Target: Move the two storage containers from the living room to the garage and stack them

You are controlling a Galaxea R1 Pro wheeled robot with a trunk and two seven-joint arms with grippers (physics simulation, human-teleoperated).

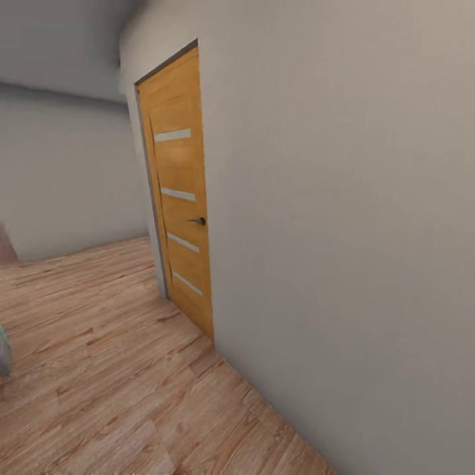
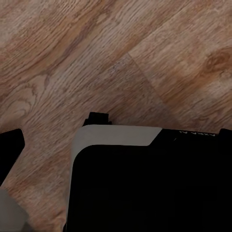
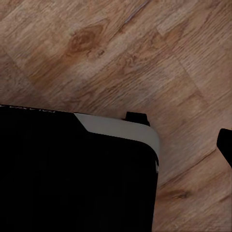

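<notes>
The two storage containers are out of view, and so is the garage. My left gripper [image 2: 118, 139] hangs over light wood plank floor [image 2: 72, 58], one dark finger [image 2: 10, 150] at the picture's edge, nothing between the fingers. My right gripper [image 3: 114, 125] hangs the same way over the planks, one dark finger [image 3: 225, 145] at the edge, holding nothing. Both look spread open. My black base with its white trim [image 2: 116, 137] sits beneath both grippers.
A shut orange wooden door [image 1: 179, 198] with pale stripes and a dark handle [image 1: 198, 221] is set in the grey wall [image 1: 343, 231] close on my right. Wood plank floor [image 1: 99, 369] runs left and ahead to a far grey wall [image 1: 66, 178]. A grey-teal edge [image 1: 4, 349] shows at far left.
</notes>
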